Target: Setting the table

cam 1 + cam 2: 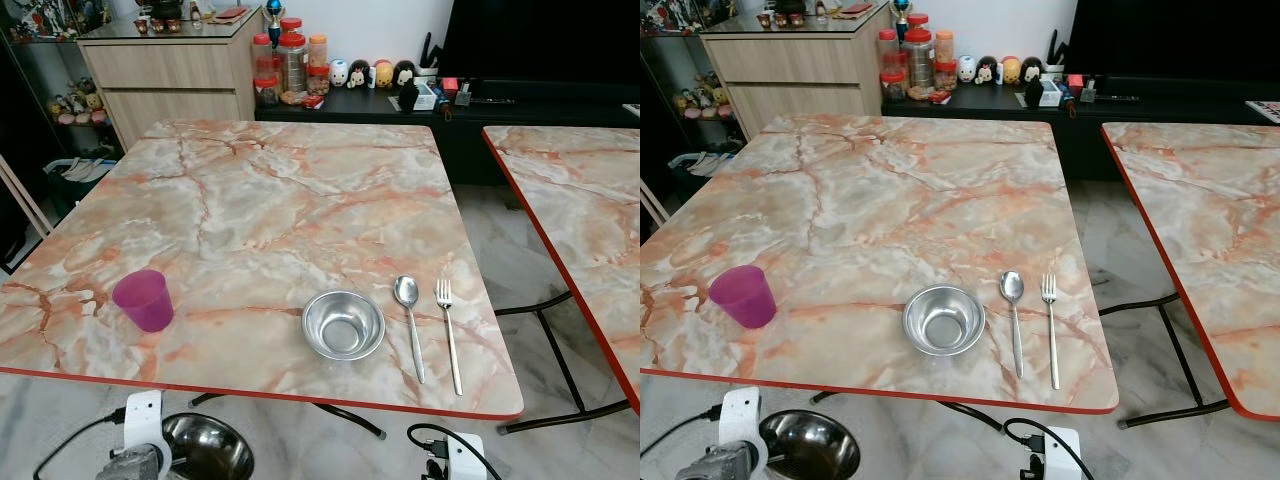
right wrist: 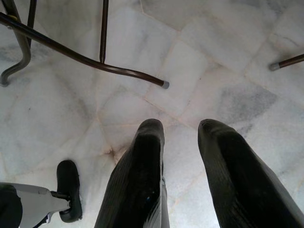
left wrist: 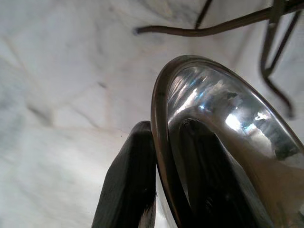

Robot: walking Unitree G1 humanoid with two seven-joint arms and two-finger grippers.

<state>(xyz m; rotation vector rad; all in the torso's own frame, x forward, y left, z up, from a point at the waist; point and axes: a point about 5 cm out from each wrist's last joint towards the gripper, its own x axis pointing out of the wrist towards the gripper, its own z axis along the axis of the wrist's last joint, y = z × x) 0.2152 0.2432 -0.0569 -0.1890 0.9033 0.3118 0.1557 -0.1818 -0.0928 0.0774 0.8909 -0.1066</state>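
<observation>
Below the near edge of the marble table (image 1: pixel 250 190), left gripper (image 3: pixel 164 190) pinches the rim of a second steel bowl (image 1: pixel 208 446), one finger inside, one outside. Thin, rigid, light, slick metal; the rim is the sound hold. Right gripper (image 2: pixel 183 156) hangs idle below the same edge, fingers spread, holding nothing. On the table near that edge: purple cup (image 1: pixel 143 299), steel bowl (image 1: pixel 343 324), spoon (image 1: pixel 409 322), fork (image 1: pixel 449 330).

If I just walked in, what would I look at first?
Probably the pink cup near the marble table's left front corner, bright against the stone. Next, the place setting near the front edge: a steel bowl with a spoon and fork to its right. Below the table edge, the left gripper pinches a second shiny bowl by its rim.
</observation>
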